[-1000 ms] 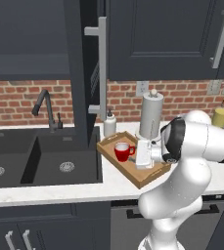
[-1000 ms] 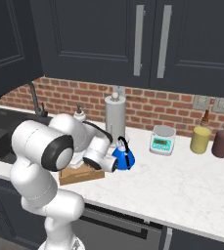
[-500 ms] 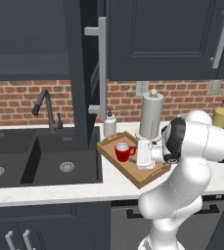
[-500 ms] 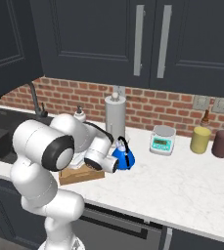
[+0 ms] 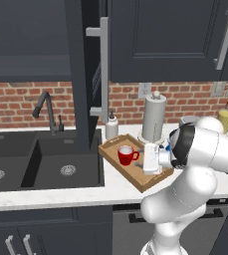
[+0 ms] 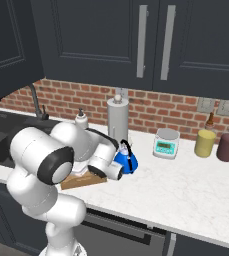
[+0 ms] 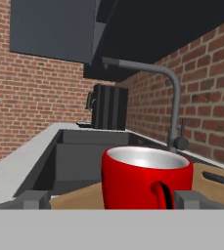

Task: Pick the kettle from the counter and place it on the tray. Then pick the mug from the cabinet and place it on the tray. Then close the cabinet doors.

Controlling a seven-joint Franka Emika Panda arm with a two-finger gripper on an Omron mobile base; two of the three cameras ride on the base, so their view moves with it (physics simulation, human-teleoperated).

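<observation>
- Kettle [image 6: 125,160]: lower left side was hidden behind the robot's forearm in the right base view; spout not discernible.
- Tray [image 6: 81,181]: in the right base view most of it lay behind the arm, with one wooden edge strip exposed.
- Mug [image 7: 145,178]: base was hidden behind the gripper's grey body in the hand view; handle partly hidden as well.
- Gripper [image 5: 151,158]: fingertips were too small to separate in the left base view.
- Cabinet doors [image 5: 83,74]: open door was seen edge-on, top cropped by the frame.
- Sink [image 5: 41,162]: left part ran off the frame edge.
</observation>
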